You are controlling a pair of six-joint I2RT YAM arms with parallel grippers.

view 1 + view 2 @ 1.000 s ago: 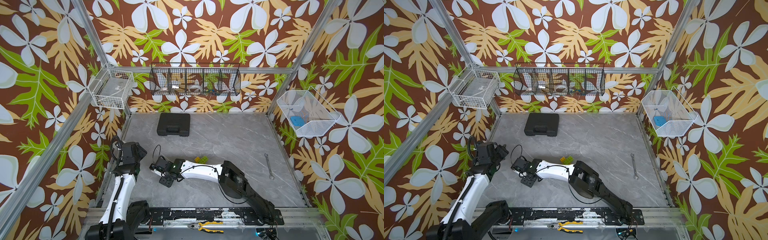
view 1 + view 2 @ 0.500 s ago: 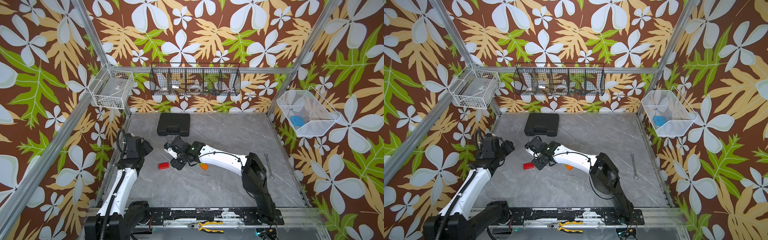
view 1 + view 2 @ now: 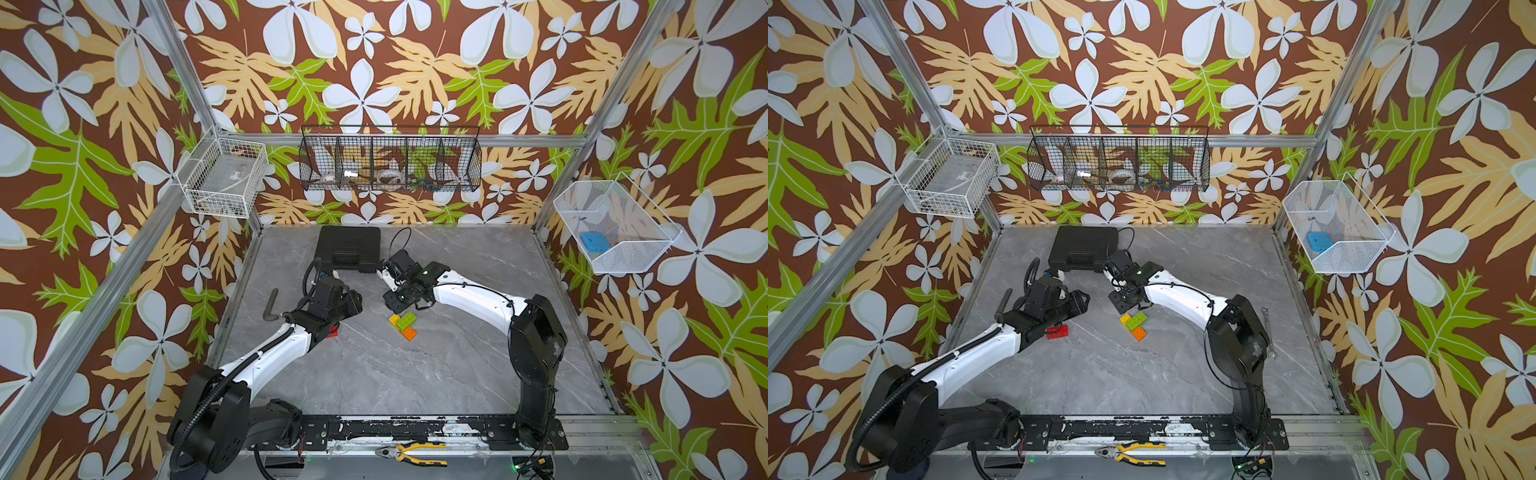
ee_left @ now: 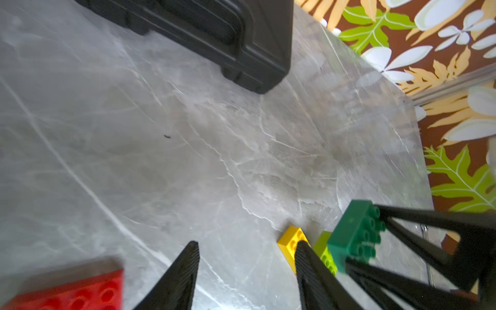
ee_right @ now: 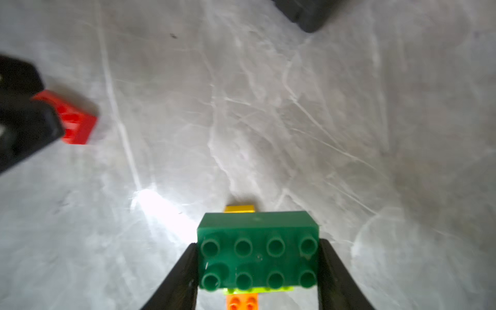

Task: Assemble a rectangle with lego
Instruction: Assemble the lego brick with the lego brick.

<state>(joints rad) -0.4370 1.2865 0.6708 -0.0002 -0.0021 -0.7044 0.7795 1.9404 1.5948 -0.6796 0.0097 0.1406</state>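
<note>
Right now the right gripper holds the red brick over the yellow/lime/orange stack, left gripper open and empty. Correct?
One slip: the right gripper holds the dark green brick, not a red one; the right wrist view shows it. It is over the yellow, lime and orange stack, and the left gripper is open and empty.

Black case (image 3: 349, 245), grey white-veined marble surface (image 3: 415, 374), dark green brick (image 5: 257, 249), red brick (image 3: 1057, 331), yellow brick (image 3: 394, 319), lime green brick (image 3: 406, 320), orange brick (image 3: 409, 333), brown wall (image 3: 374, 62) patterned with white flowers, green and tan leaves

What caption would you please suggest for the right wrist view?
Right end effector holds the dark green brick over the unfinished rectangle; red brick apart.
</note>
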